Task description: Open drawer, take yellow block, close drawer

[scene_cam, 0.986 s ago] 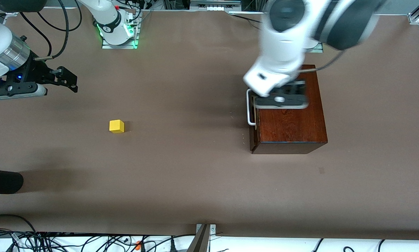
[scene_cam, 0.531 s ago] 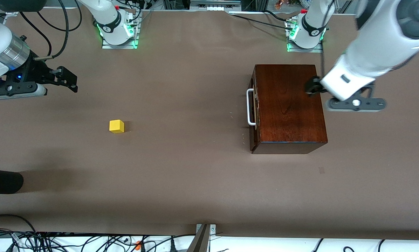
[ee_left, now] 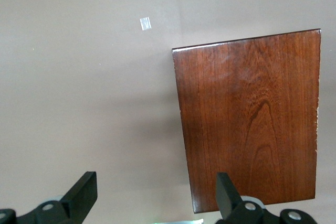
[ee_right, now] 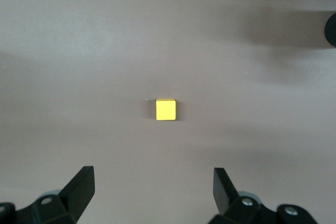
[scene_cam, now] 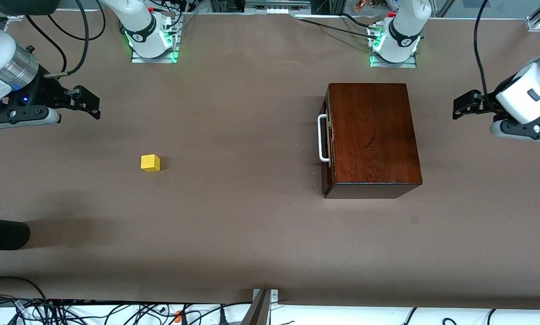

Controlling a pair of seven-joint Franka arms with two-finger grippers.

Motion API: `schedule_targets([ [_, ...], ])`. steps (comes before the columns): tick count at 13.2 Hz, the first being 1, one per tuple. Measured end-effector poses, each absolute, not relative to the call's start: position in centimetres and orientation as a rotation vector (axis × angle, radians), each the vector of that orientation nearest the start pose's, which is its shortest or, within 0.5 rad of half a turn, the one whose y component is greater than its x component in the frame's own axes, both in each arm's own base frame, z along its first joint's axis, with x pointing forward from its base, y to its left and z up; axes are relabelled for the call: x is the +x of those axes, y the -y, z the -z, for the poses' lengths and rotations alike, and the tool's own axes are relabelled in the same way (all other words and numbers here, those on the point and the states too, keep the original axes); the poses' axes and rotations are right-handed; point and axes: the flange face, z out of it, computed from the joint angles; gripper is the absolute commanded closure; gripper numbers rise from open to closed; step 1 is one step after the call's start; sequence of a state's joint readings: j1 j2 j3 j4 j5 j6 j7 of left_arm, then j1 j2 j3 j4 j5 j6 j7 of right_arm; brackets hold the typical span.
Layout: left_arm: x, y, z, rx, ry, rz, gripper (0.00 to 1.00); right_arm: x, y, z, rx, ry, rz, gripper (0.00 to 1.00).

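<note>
- I could read no brand, label or writing anywhere: the box (scene_cam: 373, 135) had only plain glossy wood grain on its top, and the block (scene_cam: 150, 163) had plain yellow faces.
- A small pale scrap (ee_left: 145, 23) lay on the table (scene_cam: 252, 225) near the box; it was too small to tell whether it bore any mark.
- My left gripper (scene_cam: 463, 104) hung in the air over bare table at the left arm's end, just beside the box and apart from it, with its jaws spread wide and nothing between them.
- In my left wrist view both black fingers (ee_left: 81, 195) showed well apart, with the box's top lying past them.
- The drawer (scene_cam: 326, 140) sat pushed in, its dark front flush with the box and facing the right arm's end of the table; the white handle (scene_cam: 321, 137) stood out from that front.
- My right gripper (scene_cam: 88, 103) hung over the table at the right arm's end, jaws spread and holding nothing.
- The block rested on the bare table toward the right arm's end, well apart from the box and nearer to the front camera than the spot under my right gripper.
- In my right wrist view the block (ee_right: 166, 109) lay on the table in line with the gap between my spread fingers (ee_right: 79, 187), touching neither.
</note>
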State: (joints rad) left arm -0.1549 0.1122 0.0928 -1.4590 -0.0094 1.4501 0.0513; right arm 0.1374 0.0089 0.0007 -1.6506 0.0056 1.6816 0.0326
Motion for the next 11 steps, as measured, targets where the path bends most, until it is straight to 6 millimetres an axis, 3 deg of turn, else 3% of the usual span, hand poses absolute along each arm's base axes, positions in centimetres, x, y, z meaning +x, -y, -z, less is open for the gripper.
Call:
schedule_targets([
  [4,55.7,4.0,-59.9,-3.137,-0.172,-0.169,0.0,56.0,-7.8,-59.1,-3.13,0.162,0.034,0.0],
  [11,55.6,4.2,-59.8,-3.137,-0.107,-0.173,0.0,56.0,-7.7,-59.1,-3.13,0.158,0.033,0.0],
])
